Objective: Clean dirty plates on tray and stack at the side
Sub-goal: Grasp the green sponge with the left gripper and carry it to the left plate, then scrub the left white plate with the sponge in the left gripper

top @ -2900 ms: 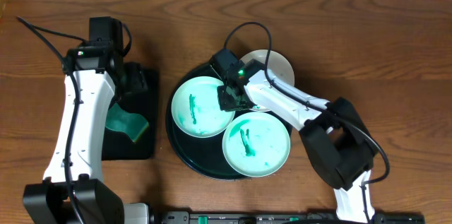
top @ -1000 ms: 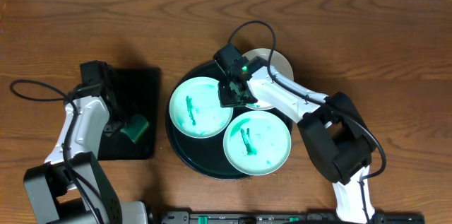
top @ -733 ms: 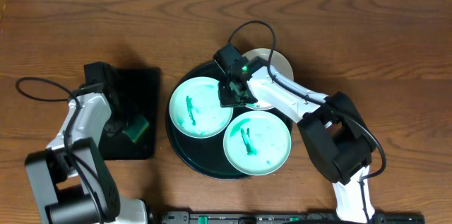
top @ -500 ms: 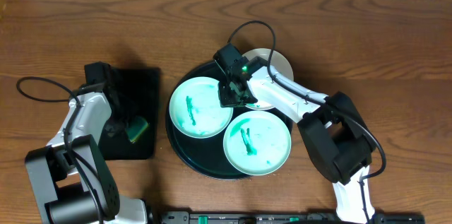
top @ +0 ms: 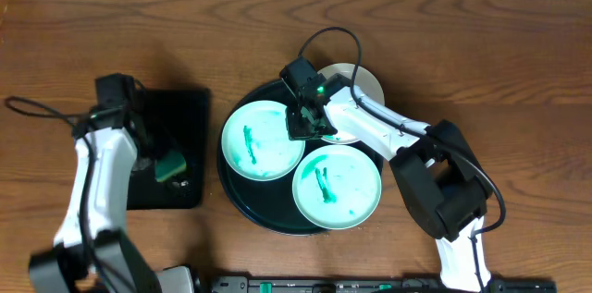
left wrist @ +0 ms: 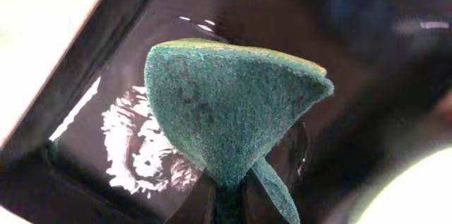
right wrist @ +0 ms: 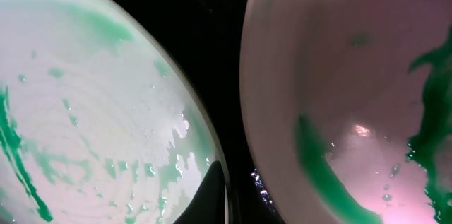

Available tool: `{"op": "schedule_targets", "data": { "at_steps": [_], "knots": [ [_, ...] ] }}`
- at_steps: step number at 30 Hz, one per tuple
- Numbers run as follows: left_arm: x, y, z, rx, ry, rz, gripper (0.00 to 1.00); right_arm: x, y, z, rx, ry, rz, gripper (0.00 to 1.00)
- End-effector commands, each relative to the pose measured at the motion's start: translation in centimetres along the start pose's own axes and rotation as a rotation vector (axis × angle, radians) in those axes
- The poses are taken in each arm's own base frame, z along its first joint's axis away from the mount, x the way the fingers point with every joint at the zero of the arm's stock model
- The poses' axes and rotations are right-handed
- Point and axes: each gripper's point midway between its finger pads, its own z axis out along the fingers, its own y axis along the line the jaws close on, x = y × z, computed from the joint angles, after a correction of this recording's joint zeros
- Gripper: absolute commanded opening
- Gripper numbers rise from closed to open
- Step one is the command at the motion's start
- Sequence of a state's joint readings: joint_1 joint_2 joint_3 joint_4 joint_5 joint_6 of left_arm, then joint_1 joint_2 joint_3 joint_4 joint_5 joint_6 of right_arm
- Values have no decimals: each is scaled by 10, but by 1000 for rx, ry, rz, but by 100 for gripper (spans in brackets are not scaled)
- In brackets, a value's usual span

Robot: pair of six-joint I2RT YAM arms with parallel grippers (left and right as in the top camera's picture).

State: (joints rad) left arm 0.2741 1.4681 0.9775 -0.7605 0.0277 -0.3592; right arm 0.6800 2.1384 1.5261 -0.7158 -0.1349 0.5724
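Across the wooden bench (top: 462,34), my left claw (top: 164,163) clenches the sponge (left wrist: 226,111) over its black mat (top: 190,108), and the nearest dirty plate (top: 262,139) lies to its right, beside my right claw (top: 303,123), whose grip I cannot tell.

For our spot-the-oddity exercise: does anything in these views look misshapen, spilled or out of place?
The green scouring sponge looks odd: gripped at its lower edge, it is folded into a cone above the wet black square tray. The white round plates carry green smears.

No readable text, label or number shows anywhere, though the blurred wrist views may hide some.
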Motion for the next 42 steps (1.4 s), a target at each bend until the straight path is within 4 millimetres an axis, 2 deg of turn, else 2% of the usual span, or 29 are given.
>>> {"op": "schedule_targets", "data": {
  "at_steps": [1, 4, 7, 9, 11, 13, 17, 20, 24, 32, 42],
  "knots": [
    [-4, -35, -36, 188, -69, 247, 7, -2, 2, 7, -61, 34, 18, 1],
    [4, -56, -50, 277, -87, 341, 7, -3, 0, 5, -81, 49, 27, 1],
    [11, -72, -54, 303, -99, 397, 7, -3, -2, 5, -81, 51, 32, 1],
    [15, -80, -52, 289, -104, 432, 7, -3, -1, 5, -81, 51, 30, 1],
    [10, -73, -45, 197, -119, 397, 7, -2, -2, 5, -79, 54, 31, 1],
    [9, -72, -41, 177, -116, 363, 7, -1, -3, 5, -75, 60, 33, 1],
    [19, -100, -46, 303, -94, 395, 7, -1, -3, 5, -76, 59, 25, 1],
    [31, -116, -46, 330, -78, 426, 7, -2, -2, 5, -79, 54, 24, 1],
    [47, -132, -31, 327, -16, 395, 7, -2, -2, 5, -78, 56, 24, 1],
    [80, -148, 28, 245, 149, 350, 7, -1, -3, 5, -76, 59, 25, 1],
    [115, -156, 51, 210, 244, 427, 7, -2, -2, 5, -77, 57, 25, 1]
  ]
}}
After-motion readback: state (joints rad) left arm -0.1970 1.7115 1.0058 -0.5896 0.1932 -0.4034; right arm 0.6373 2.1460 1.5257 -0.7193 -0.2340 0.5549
